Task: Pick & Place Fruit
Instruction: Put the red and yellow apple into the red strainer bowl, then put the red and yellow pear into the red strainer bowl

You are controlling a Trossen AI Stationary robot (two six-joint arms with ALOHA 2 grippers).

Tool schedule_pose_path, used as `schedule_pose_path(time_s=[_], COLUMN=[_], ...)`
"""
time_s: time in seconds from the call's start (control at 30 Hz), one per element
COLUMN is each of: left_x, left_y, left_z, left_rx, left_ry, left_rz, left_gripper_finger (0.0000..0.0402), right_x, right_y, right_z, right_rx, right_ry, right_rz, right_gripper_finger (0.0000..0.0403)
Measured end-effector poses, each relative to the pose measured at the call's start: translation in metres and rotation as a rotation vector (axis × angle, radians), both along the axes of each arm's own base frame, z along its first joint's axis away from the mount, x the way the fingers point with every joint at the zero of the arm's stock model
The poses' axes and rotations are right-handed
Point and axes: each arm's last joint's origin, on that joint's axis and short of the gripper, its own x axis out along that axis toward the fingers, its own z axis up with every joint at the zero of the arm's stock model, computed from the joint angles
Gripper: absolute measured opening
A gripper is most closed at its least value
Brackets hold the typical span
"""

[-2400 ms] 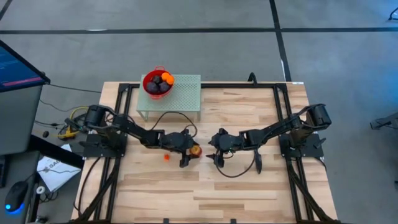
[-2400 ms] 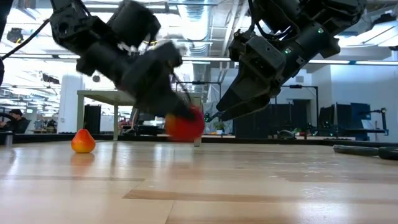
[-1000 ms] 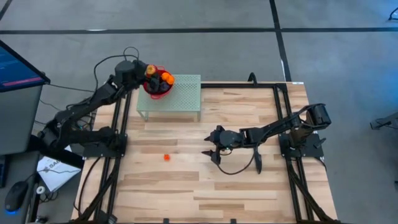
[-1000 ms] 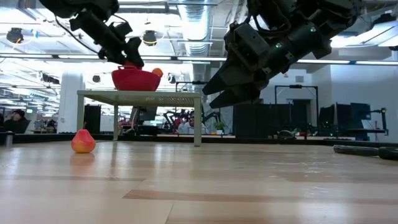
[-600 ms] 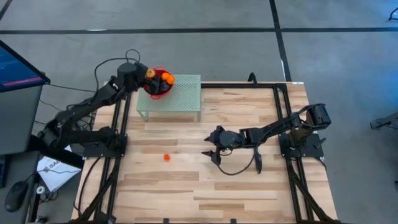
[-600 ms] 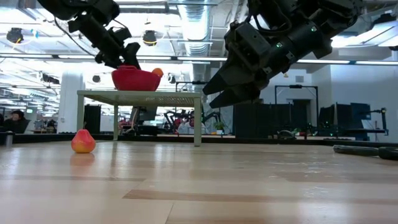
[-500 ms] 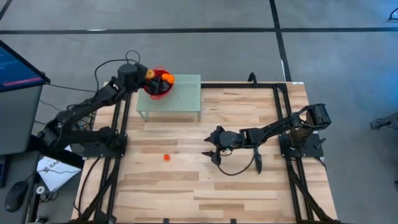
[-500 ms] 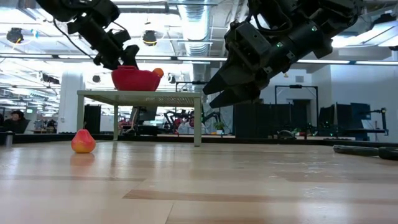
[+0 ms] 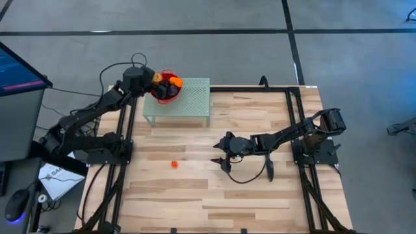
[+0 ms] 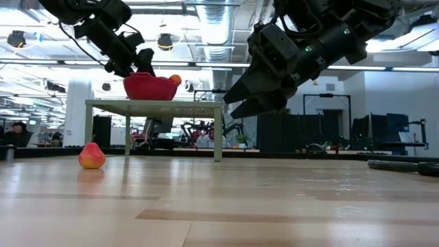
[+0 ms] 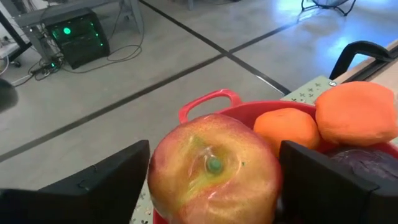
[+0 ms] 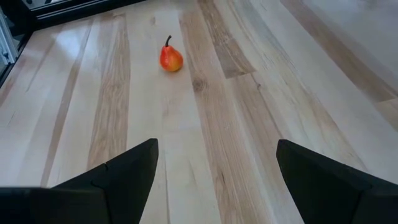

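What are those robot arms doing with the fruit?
They are putting fruit into a red bowl on a small green stand. The left tool is at the bowl with its fingers open on either side of an apple sitting in the bowl. The right tool hovers open over the table. One small pear lies on the table.

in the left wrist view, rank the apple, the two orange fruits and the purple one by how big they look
1. apple, though it sits nearest the camera, so this may be nearness.
2. orange fruit on the right.
3. orange fruit in the middle, slightly smaller.
Purple fruit: mostly hidden, cannot be ranked.
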Motion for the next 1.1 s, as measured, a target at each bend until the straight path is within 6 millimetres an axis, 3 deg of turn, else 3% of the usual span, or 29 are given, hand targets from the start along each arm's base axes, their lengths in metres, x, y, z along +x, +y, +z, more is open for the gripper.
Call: schedule_pose_path(time_s=[0.23, 0.4, 0.63, 0.73, 0.87, 1.0, 1.1], left_x=[-0.005, -0.011, -0.016, -0.008, 0.003, 0.006, 0.004], left_y=[-0.01, -0.03, -0.088, -0.119, -0.162, -0.201, -0.225], left_z=[0.012, 0.031, 0.054, 0.038, -0.005, -0.045, -0.059], left_rx=[0.044, 0.115, 0.13, 0.053, -0.023, -0.095, -0.151], left_ry=[-0.038, -0.099, -0.266, -0.261, -0.146, -0.037, -0.011], left_rz=[-0.014, -0.059, -0.458, -0.644, -0.851, -0.911, -0.926], left_gripper_finger=[0.0381, 0.0381, 0.0363, 0.0348, 0.0328, 0.0317, 0.0314], right_x=[0.0, 0.0, 0.0, 0.001, 0.003, 0.003, 0.003], right_y=[0.0, -0.001, -0.001, -0.001, -0.001, -0.001, -0.001], right_z=[0.0, 0.0, 0.0, 0.002, 0.004, 0.005, 0.005], right_rx=[0.0, 0.0, -0.011, -0.028, -0.038, -0.041, -0.041], right_ry=[0.0, 0.0, -0.005, -0.02, -0.05, -0.057, -0.062], right_rz=[0.0, -0.002, -0.019, -0.014, -0.006, -0.004, -0.004], right_gripper_finger=[0.0322, 0.0322, 0.0322, 0.0322, 0.0322, 0.0322, 0.0322])
